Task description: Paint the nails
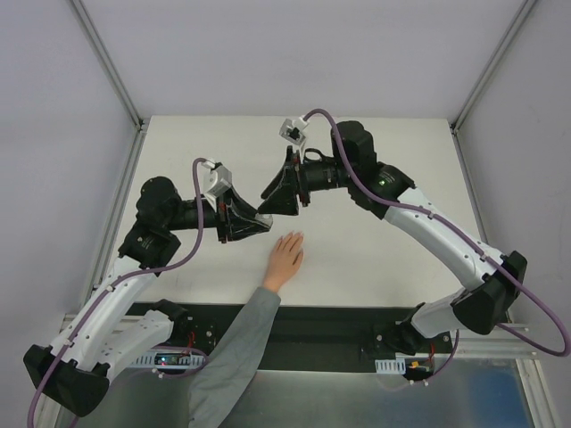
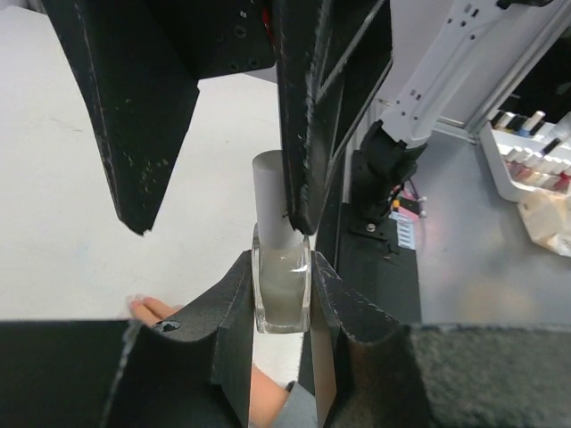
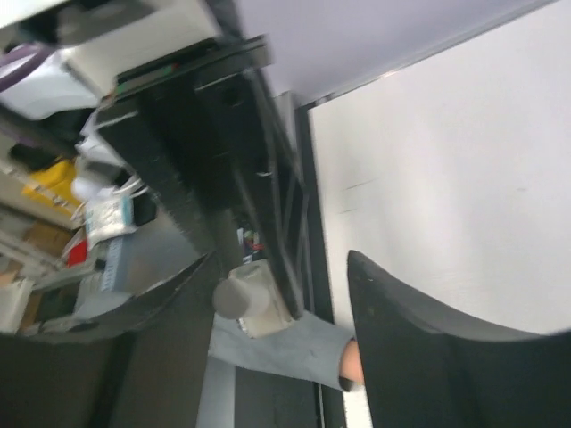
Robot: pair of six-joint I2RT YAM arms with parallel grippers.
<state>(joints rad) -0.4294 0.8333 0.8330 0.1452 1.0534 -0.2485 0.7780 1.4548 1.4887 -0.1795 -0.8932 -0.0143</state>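
Nails point(image 1: 294, 237) are borne by a grey-sleeved hand point(image 1: 285, 260) laid flat near the front edge of the table point(image 1: 393, 259), beyond which a whitish bottle point(image 2: 282, 299) is pinched by the left gripper point(image 2: 282, 267), its cap point(image 2: 269, 192) straddled by the spread fingers point(image 2: 134, 107) of the right gripper point(image 2: 219, 230).

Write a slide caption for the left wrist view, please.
Left gripper clamps a small translucent bottle while the right gripper straddles its pale cap, jaws open.
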